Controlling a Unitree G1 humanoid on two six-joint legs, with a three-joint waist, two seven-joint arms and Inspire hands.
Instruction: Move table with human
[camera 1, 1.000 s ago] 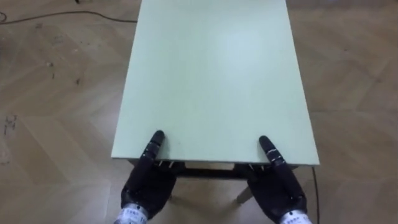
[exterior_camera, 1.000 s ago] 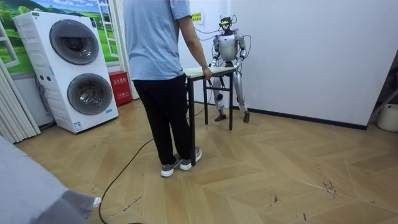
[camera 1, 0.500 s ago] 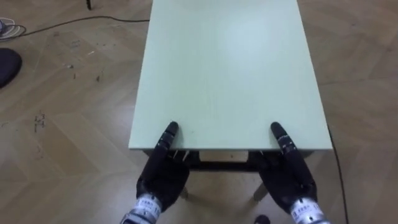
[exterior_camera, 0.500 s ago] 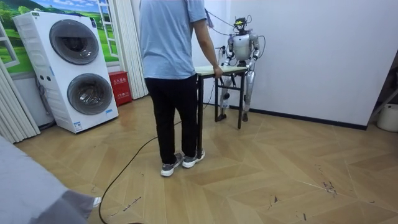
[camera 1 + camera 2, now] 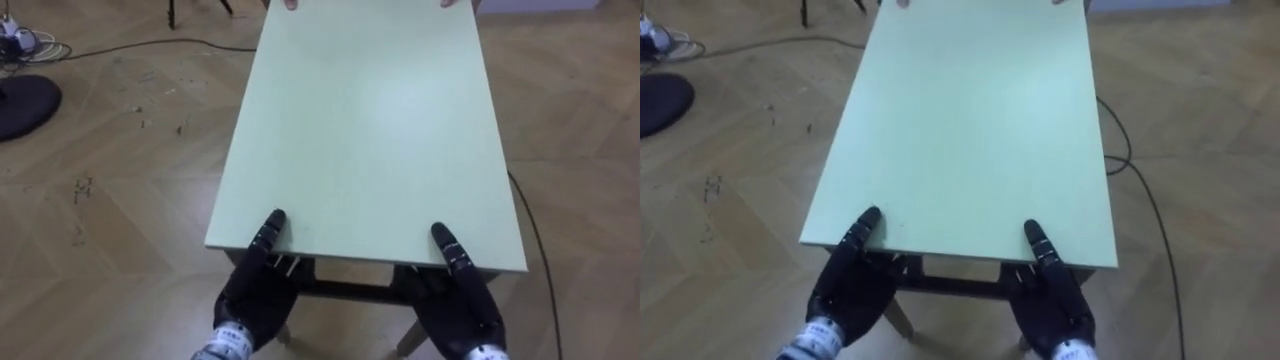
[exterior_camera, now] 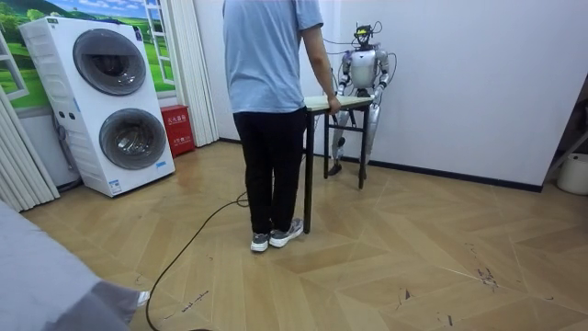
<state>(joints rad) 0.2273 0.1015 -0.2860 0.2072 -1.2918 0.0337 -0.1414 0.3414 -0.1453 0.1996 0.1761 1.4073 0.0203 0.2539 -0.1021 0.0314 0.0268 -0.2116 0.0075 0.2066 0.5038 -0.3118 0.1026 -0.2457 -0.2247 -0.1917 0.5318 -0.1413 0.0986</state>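
Observation:
The pale green table (image 5: 370, 120) stretches away from me, its near edge right at my hands. My left hand (image 5: 255, 285) grips that edge at the left corner, thumb (image 5: 270, 228) on top and palm below. At the right corner my right hand (image 5: 460, 300) holds it the same way, thumb (image 5: 448, 248) on the top. A person's fingertips (image 5: 290, 4) rest over the far edge. In the room view the person (image 6: 271, 92) stands at the table (image 6: 329, 101) facing the robot, which stands close to the white wall.
A dark round base (image 5: 20, 105) and a cable (image 5: 120, 48) lie on the wood floor to my left. Another cable (image 5: 535, 250) runs along the floor on my right. Stacked washing machines (image 6: 115, 101) stand at the room view's left.
Person, table and robot have shifted toward the room view's right, nearer the wall. My view has moved along; the table's far edge with the person's fingers now shows. Both grips are unchanged.

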